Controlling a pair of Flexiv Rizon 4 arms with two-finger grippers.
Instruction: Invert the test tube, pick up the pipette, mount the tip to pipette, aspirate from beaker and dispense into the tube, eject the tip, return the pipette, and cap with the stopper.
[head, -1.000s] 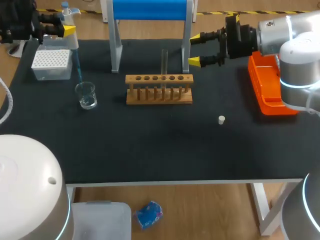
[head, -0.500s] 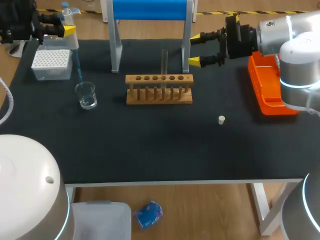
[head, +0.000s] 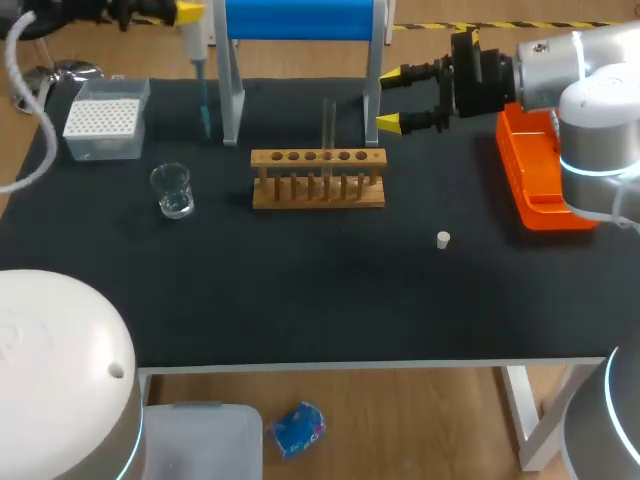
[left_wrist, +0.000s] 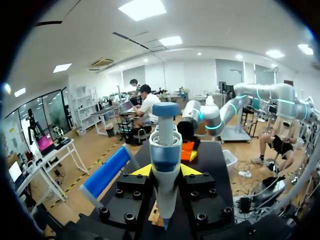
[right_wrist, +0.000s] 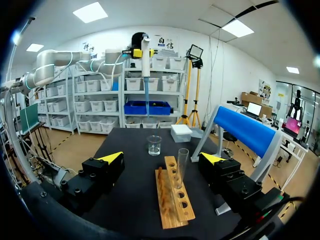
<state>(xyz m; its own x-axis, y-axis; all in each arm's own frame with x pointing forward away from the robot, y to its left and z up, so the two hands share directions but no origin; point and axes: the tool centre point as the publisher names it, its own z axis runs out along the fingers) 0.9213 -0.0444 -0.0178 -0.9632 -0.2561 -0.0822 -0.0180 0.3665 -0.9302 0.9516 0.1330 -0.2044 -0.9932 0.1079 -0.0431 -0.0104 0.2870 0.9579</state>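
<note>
Left arm raised above the black desk's (head: 300, 290) far left edge, its end effector (left_wrist: 166, 170) clamping the pipette (head: 193, 38), tip down. Right arm level at far right, end effector (head: 392, 98) spread wide, empty, just right of the test tube (head: 328, 125) upright in the wooden rack (head: 318, 182)

Black table (head: 300, 300): rack (head: 318, 178); beaker (head: 173, 190); tip box (head: 103, 128); stopper (head: 443, 239)

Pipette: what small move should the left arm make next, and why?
Probably carry the pipette sideways until its tip hangs above the open mouth of the test tube. The left tool grips the pipette high, off to the side of the beaker, and the tube stands upright in the wooden rack, uncapped, with the stopper lying on the table.
</note>
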